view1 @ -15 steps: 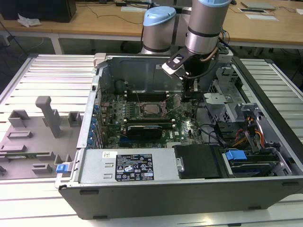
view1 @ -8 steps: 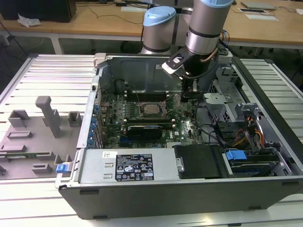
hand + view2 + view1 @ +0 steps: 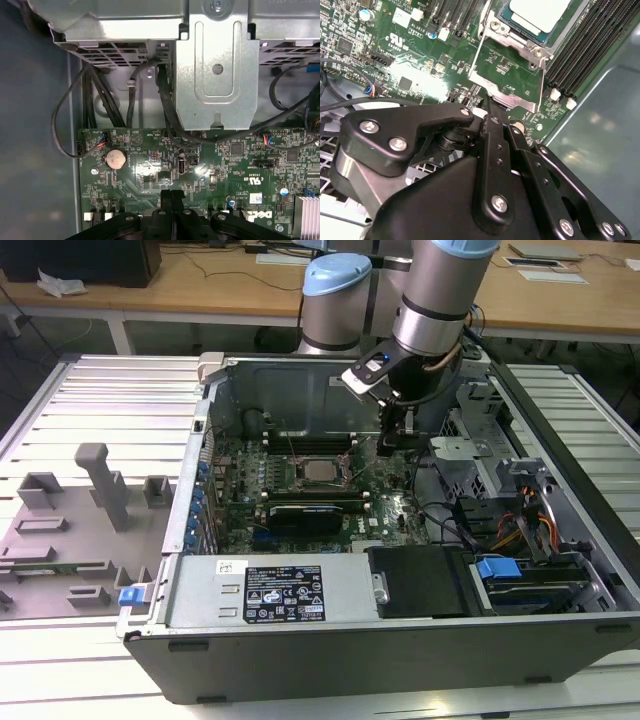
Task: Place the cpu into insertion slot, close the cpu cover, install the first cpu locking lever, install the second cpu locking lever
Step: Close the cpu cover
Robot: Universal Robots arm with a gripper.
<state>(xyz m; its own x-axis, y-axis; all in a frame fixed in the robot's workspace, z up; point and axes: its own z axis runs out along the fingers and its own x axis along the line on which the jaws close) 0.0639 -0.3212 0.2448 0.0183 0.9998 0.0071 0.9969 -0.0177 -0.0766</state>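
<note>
The thin silvery metal cpu cover (image 3: pixel 520 102) lies open beside the pale-grey square cpu (image 3: pixel 540 12). It looks light and stiff, best pushed at its free edge, where the black end effector (image 3: pixel 488 103) sits, fingers together.

**What sits around my work**

An open grey computer case (image 3: pixel 400 660) lies on a slatted metal table (image 3: pixel 110 390). Inside it I see the green board (image 3: pixel 250 480) and, nearer the camera, a silver power supply (image 3: pixel 200 600) with a printed label (image 3: pixel 285 595). A blue clip (image 3: pixel 128 597) sits at the case's corner on the exterior view's left. On its right, a blue tab (image 3: pixel 498 568) has orange and yellow wires (image 3: pixel 535 520) close by. Grey blocks (image 3: pixel 105 485) stand on the table beside the case. In the first wrist view, a coin battery (image 3: pixel 115 159) sits on the board near a metal cage (image 3: pixel 217 65), with black cables (image 3: pixel 167 105) looping between them. In the second wrist view, long black memory slots (image 3: pixel 585 50) line the board's edge.
</note>
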